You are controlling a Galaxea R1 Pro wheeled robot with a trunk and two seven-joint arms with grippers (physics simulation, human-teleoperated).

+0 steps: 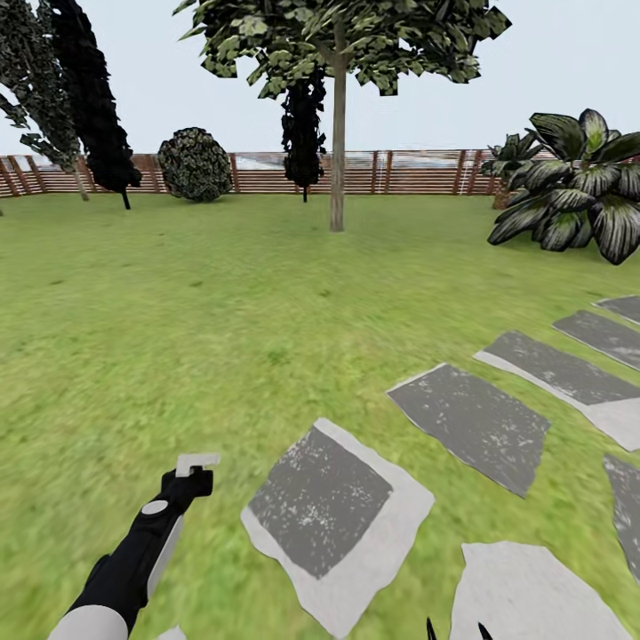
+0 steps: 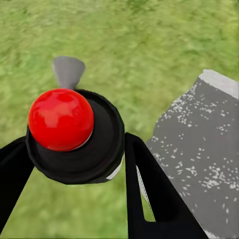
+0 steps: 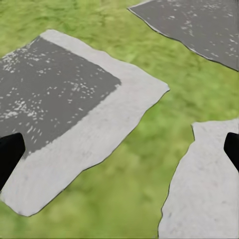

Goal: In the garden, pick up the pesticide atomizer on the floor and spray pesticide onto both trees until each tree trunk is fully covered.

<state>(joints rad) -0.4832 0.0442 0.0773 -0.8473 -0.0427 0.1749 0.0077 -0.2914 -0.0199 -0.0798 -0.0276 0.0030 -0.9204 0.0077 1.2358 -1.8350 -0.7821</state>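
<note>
The left gripper (image 2: 74, 164) pinches the pesticide atomizer (image 2: 74, 134) (pickup done), but the tree trunk (image 1: 338, 142) stands well ahead, unsprayed.

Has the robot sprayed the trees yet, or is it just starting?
Just starting. Done: the pesticide atomizer, with its red ball on top, sits between the fingers of the left hand, lifted off the grass. In hand: carrying it over the lawn. Left: the nearest tree trunk is far ahead with no white specks on it, so both trees need spraying.
</note>
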